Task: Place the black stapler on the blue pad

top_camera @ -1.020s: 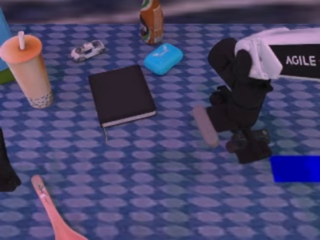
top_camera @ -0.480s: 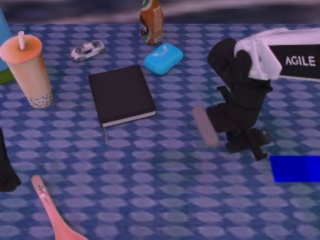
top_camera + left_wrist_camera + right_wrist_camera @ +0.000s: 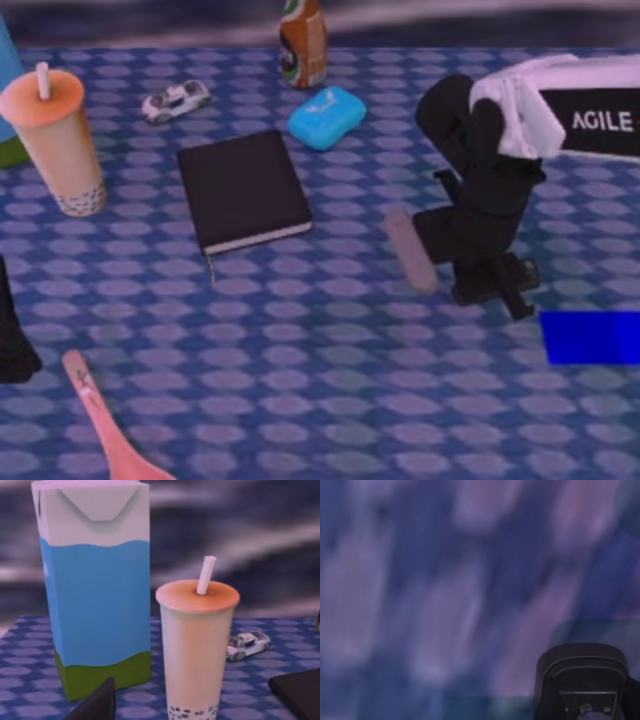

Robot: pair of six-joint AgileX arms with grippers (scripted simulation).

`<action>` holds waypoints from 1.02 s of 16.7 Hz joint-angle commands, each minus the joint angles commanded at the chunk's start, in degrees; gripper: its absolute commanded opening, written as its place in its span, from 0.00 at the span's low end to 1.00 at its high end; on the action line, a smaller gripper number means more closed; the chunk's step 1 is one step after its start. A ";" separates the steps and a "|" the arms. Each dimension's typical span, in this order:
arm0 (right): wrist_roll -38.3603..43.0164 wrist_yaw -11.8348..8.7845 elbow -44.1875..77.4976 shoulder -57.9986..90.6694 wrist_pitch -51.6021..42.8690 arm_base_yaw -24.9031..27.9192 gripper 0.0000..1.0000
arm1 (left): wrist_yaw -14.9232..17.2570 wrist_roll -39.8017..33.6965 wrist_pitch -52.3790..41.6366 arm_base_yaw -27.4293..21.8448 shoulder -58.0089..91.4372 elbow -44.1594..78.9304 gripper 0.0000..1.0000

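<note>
Black stapler sits under the right pincer, just left of the blue pad, pincer's state cannot be told; stapler looks rigid, compact, smooth-sided, best pinched across its long flanks near mid-length; left arm parked at bench's left edge.

Top cam: overhead, looks down on desk. Left wrist cam: low, level, close on carton and cup; cup shared with top. Right wrist cam: pressed near cloth.
</note>
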 joint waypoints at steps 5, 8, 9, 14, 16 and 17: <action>-0.08 0.00 0.90 -0.69 -0.99 -0.04 0.00 | 0.00 0.00 0.00 0.00 0.00 0.00 1.00; -0.20 -0.01 5.12 -2.35 -6.65 0.06 0.00 | 0.00 0.00 0.00 0.00 0.00 0.00 1.00; -0.19 -0.02 6.80 -3.11 -9.41 0.10 0.00 | 0.00 0.00 0.00 0.00 0.00 0.00 1.00; -0.15 -0.06 13.44 -6.40 -19.58 0.32 0.00 | 0.00 0.00 0.00 0.00 0.00 0.00 1.00; -0.11 -0.06 13.69 -6.60 -19.89 0.31 0.00 | 0.00 0.00 0.00 0.00 0.00 0.00 1.00; -0.11 -0.06 13.69 -6.60 -19.89 0.31 0.00 | 0.00 0.00 0.00 0.00 0.00 0.00 1.00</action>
